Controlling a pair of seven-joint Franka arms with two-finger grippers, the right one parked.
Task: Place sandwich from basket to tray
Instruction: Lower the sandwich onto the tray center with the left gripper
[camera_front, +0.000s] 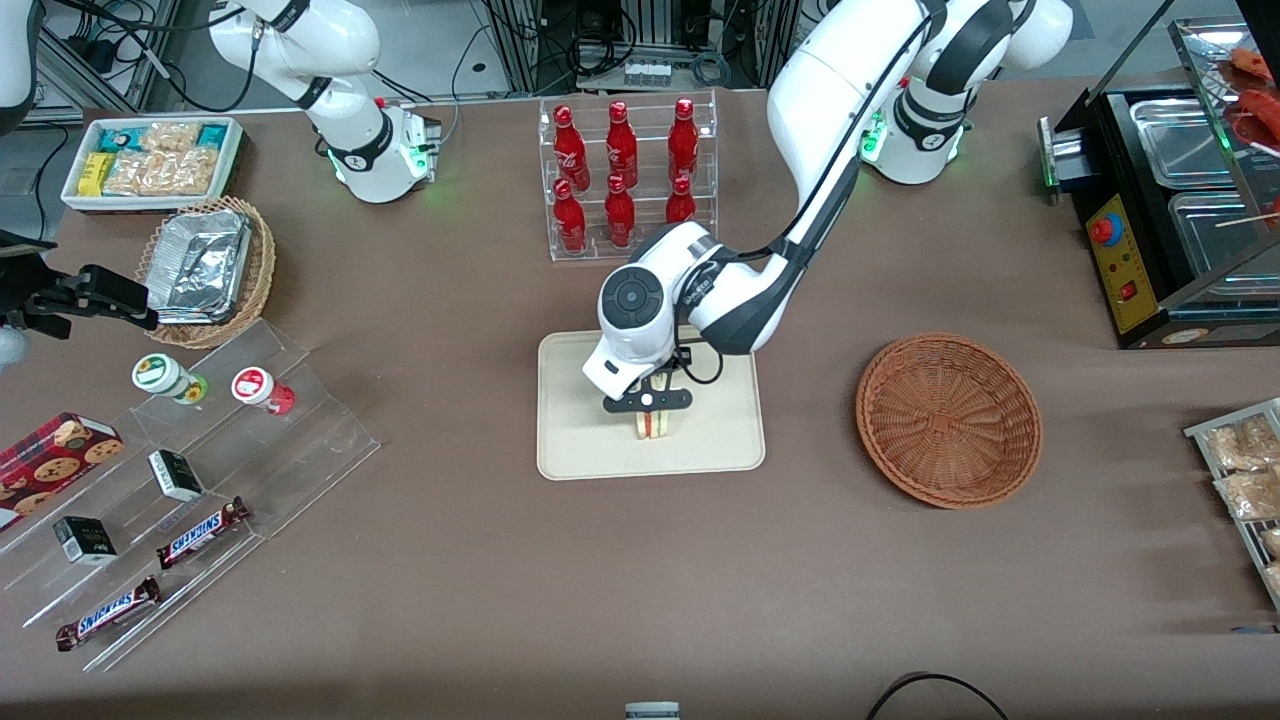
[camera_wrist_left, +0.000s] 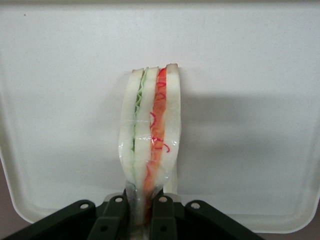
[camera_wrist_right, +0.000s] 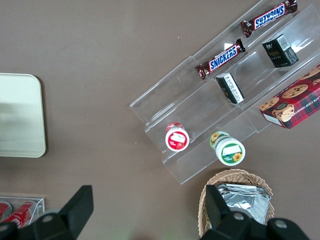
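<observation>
My left gripper (camera_front: 651, 417) hangs over the cream tray (camera_front: 572, 450), shut on the sandwich (camera_front: 653, 427). In the left wrist view the sandwich (camera_wrist_left: 151, 135) is a wrapped wedge of white bread with green and orange-red layers, pinched at one end between the black fingers (camera_wrist_left: 163, 216) of the gripper (camera_wrist_left: 141, 217), with the tray (camera_wrist_left: 250, 125) filling the background. Whether it touches the tray I cannot tell. The reddish-brown wicker basket (camera_front: 948, 419) sits empty on the table, toward the working arm's end.
A clear rack of red bottles (camera_front: 625, 175) stands farther from the front camera than the tray. Toward the parked arm's end are a tan basket of foil containers (camera_front: 205, 268), a white snack box (camera_front: 150, 160) and acrylic steps with candy bars (camera_front: 200, 530). A black warmer (camera_front: 1170, 200) stands near the basket.
</observation>
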